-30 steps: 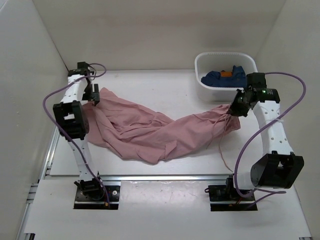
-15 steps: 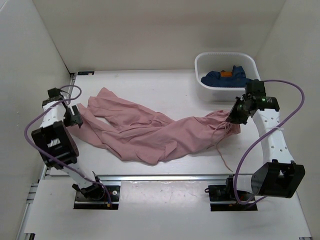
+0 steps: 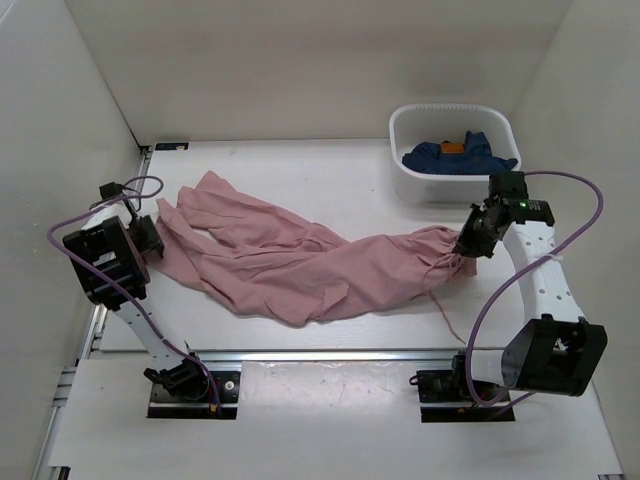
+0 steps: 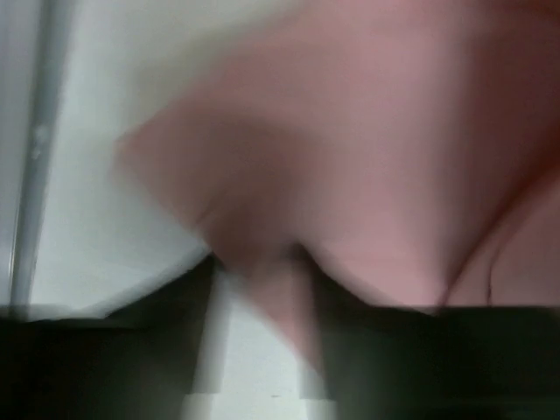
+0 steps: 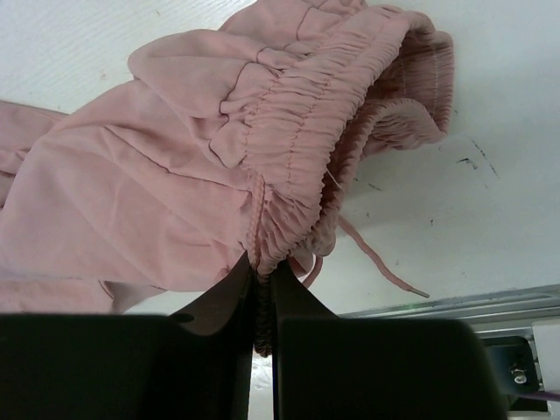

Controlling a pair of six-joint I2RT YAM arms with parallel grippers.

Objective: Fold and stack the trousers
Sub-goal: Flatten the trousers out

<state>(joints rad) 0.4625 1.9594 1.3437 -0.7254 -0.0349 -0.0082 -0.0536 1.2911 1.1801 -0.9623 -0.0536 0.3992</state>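
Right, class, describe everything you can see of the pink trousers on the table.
The trousers are dusty pink, thin soft fabric, lying rumpled and unfolded across the table, legs toward the left. The right gripper is shut on the gathered elastic waistband; a drawstring trails onto the table. In the blurred left wrist view, a leg edge sits between the left gripper's parted fingers.
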